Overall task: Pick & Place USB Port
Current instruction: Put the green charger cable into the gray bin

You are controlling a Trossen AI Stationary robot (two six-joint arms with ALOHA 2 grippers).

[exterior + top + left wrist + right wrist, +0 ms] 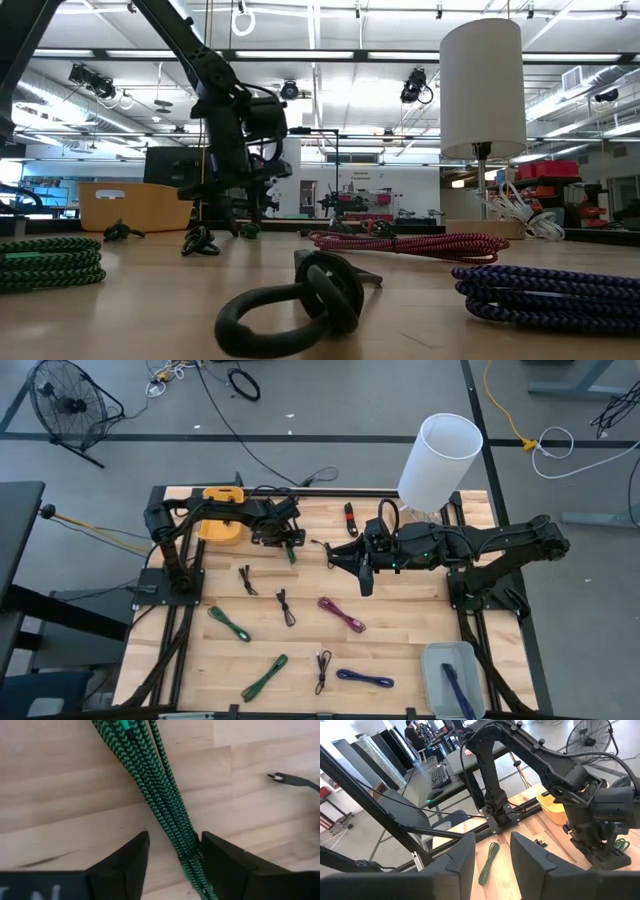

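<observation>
A green braided USB cable (165, 795), folded into a bundle, lies flat on the wooden table just left of its middle. My left gripper (175, 852) points down over it, open, with one finger on each side of the bundle close to the table; the high view shows it there (288, 543). My right gripper (342, 557) hangs high over the table's middle, pointing toward the left arm. It stands open (492, 855) with nothing between its fingers. My left gripper straddles the green bundle from above, its fingers on either side of the strands. One finger (225, 865) stands right against the bundle's side (192, 845); I cannot tell whether it touches. The bundle lies flat on the table.
A yellow bin (222, 520) sits at the far left, a white cylinder (440, 455) at the far right, a grey-blue tray (455, 675) at the near right. Several coiled cables lie about: green (228, 623), magenta (342, 614), blue (365, 679), black (286, 607).
</observation>
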